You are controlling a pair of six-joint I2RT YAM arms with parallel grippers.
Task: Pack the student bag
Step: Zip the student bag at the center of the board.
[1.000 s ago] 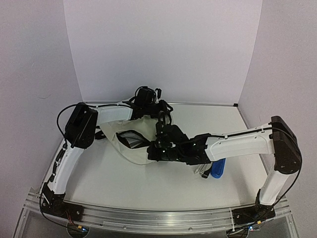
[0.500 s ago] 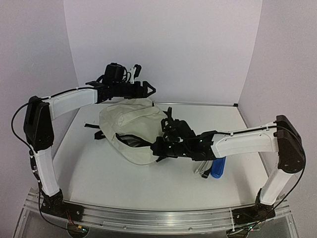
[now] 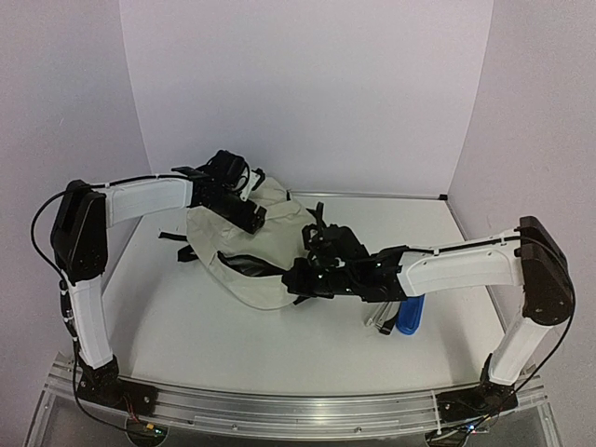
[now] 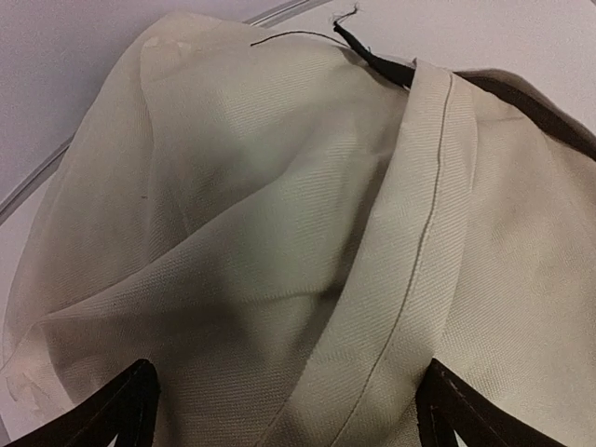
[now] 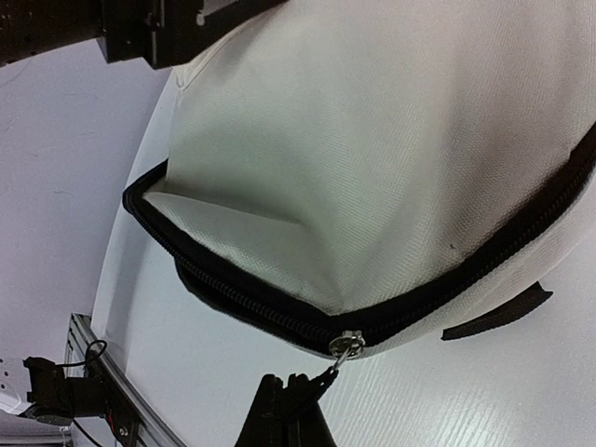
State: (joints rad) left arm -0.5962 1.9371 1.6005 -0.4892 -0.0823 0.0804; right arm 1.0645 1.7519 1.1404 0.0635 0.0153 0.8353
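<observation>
On the white table (image 3: 186,326) in the top external view, the student bag (image 3: 212,233) lies left of centre, a cream heap with its dark, zippered opening turned toward the near edge. A black strap (image 3: 172,237) trails out from its left side. The left gripper (image 3: 250,212) comes in from the left and sits over the bag's far, upper part, while the right gripper (image 3: 294,277) reaches in from the right to the bag's right edge, at the end of the opening. From this height I cannot tell how either pair of jaws stands. Just in front of the right forearm, right of the table's centre, lie a blue object (image 3: 410,315) and a small silvery item (image 3: 380,322) that is too small to identify.

In the left wrist view, cream fabric fills nearly the whole picture. The two dark fingertips (image 4: 121,414) show only in the bottom corners, spread wide. A stitched fold of the bag (image 4: 410,251) runs between them. Whether they touch the cloth is not clear. A black strap end (image 4: 372,56) with a loose thread shows at the top.

In the right wrist view, the bag's black zipper (image 5: 233,298) curves along the lower edge of the cream panel. The metal zipper pull (image 5: 345,346) hangs at its lowest point, and its dark tab runs down into the fingers (image 5: 279,414), which are pressed together and pinch it. Part of the left arm (image 5: 140,28) shows in the top corner.
</observation>
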